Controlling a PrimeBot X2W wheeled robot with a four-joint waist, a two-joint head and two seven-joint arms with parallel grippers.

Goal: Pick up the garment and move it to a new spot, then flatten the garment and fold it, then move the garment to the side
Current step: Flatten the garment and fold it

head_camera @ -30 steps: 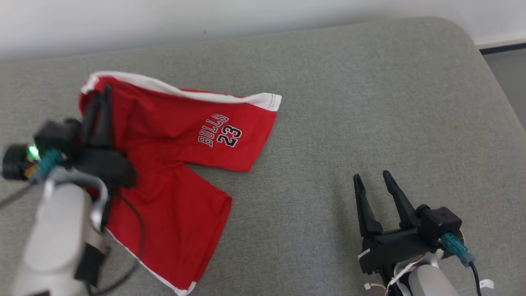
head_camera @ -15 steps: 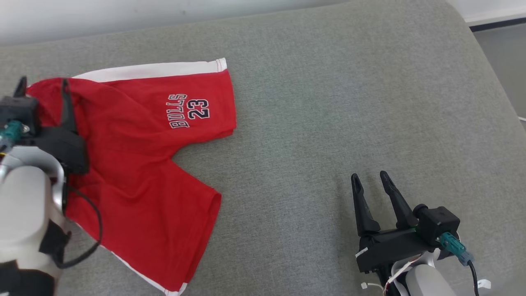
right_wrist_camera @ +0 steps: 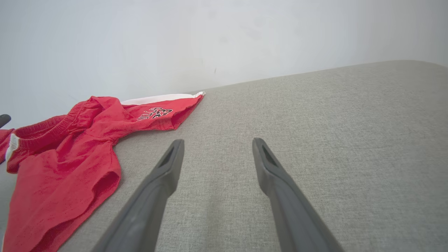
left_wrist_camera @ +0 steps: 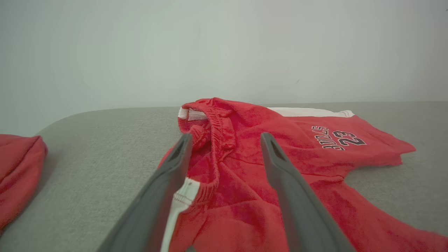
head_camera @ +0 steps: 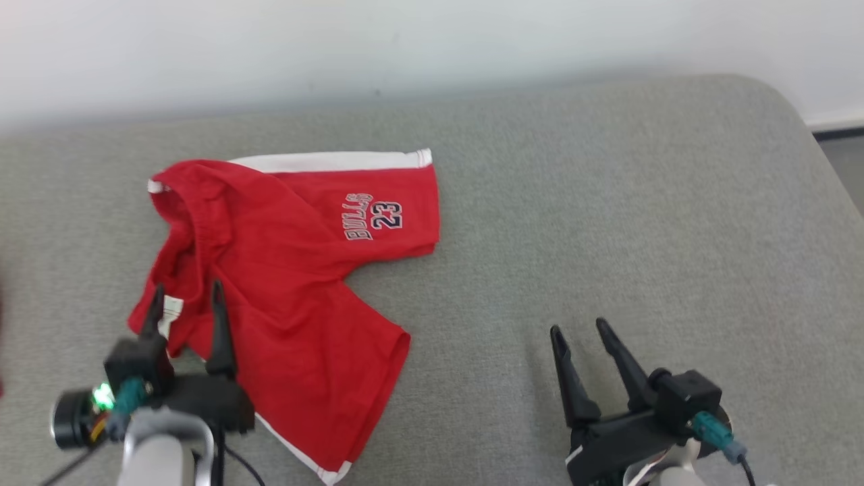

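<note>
The garment (head_camera: 290,270) is a pair of red shorts with white side stripes and "BULLS 23" print, lying rumpled on the grey cushion with its waistband bunched at the left. My left gripper (head_camera: 188,290) is open at the garment's near left edge, its fingers either side of the crumpled waistband (left_wrist_camera: 210,140), holding nothing. The shorts (right_wrist_camera: 70,154) lie left of my right gripper (head_camera: 577,327), which rests open over bare cushion, well apart from them.
The grey cushion (head_camera: 607,202) has a rounded far right corner and a white wall (head_camera: 405,47) behind it. Another red cloth (left_wrist_camera: 17,168) lies at the cushion's left end in the left wrist view. Dark floor (head_camera: 840,131) shows past the right edge.
My left gripper opened, let go of the garment's waistband and drew back toward me. The waistband now lies bunched on the cushion. The camera shifted too.
</note>
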